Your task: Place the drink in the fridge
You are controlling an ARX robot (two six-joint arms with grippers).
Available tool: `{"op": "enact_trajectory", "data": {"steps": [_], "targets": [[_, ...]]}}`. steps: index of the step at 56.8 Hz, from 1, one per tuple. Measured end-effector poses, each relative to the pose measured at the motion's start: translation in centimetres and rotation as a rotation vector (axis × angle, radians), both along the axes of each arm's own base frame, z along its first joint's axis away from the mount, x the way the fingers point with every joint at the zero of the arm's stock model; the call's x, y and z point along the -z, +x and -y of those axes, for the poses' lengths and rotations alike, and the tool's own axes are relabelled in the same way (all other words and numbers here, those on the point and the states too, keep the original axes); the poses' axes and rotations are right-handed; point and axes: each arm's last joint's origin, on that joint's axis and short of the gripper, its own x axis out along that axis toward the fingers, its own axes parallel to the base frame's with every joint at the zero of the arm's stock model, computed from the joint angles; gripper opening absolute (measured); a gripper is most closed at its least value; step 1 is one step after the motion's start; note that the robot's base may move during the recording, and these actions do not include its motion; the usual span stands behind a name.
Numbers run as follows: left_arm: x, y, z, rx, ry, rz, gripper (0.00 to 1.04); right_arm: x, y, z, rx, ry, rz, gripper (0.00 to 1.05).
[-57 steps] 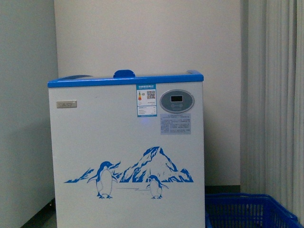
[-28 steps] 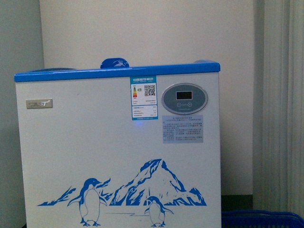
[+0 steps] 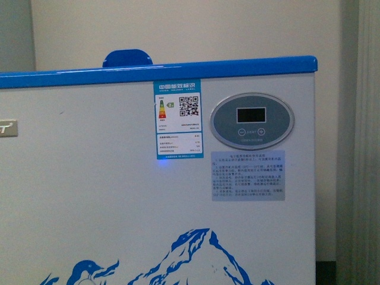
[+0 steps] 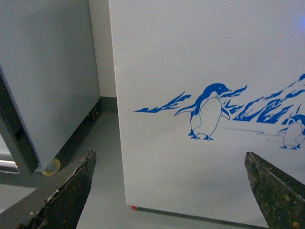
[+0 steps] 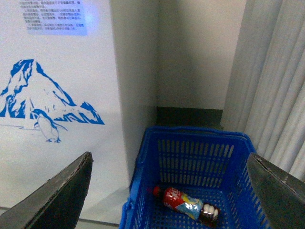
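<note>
Early going here, nothing loaded yet! The red-labelled plastic drink bottle (image 5: 189, 206) lies on its side on the bottom of the blue slatted plastic basket (image 5: 195, 155), red cap toward the basket wall nearest the fridge, and no jaws are on it. The white chest fridge with blue top rim (image 3: 89, 196) fills the front view, with its oval grey control panel (image 3: 252, 120) and energy label sticker (image 3: 177, 119) up near the right end of the rim. The top itself is out of sight, so I cannot tell whether the lid is slid open. Left gripper (image 4: 169, 191): jaws wide apart, empty, facing the blue penguin graphic (image 4: 207, 112) low on the fridge front. Right gripper (image 5: 169, 191): jaws apart too, empty, looking past the fridge's right front corner at the basket. My read is that pick-up, lift, lid and drop-in are all left to do. The basket sits just beside the fridge's side, tucked toward the cream wall (image 5: 200, 52) and a pale pleated curtain (image 5: 276, 71). Over the grey floor (image 4: 100, 181), a grey cabinet (image 4: 47, 71) stands near the fridge's other side.
</note>
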Motion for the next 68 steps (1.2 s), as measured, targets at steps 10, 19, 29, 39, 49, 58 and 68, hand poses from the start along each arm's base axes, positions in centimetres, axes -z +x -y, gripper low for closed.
{"op": "enact_trajectory", "data": {"steps": [10,19,29,39,49,58,68], "targets": [[0.0,0.0,0.0,0.000,0.000,0.000,0.96,0.0,0.0,0.0,0.000,0.000,0.000,0.97],[0.0,0.0,0.0,0.000,0.000,-0.001,0.96,0.1,0.3,0.5,0.270,0.037,-0.370,0.97],[0.0,0.0,0.0,0.000,0.001,0.000,0.96,0.5,3.2,2.4,0.424,0.060,-0.594,0.97],[0.0,0.0,0.0,0.000,0.002,0.000,0.96,0.3,11.6,4.3,0.504,0.089,-0.717,0.97],[0.0,0.0,0.0,0.000,0.002,0.000,0.96,4.6,21.2,3.9,0.408,-0.195,-0.804,0.97],[0.0,0.0,0.0,0.000,0.002,0.000,0.96,7.2,26.6,3.8,0.152,-0.536,-0.815,0.97],[0.0,0.0,0.0,0.000,0.002,0.000,0.96,10.4,29.8,4.3,-0.019,-0.695,-0.924,0.97]]}}
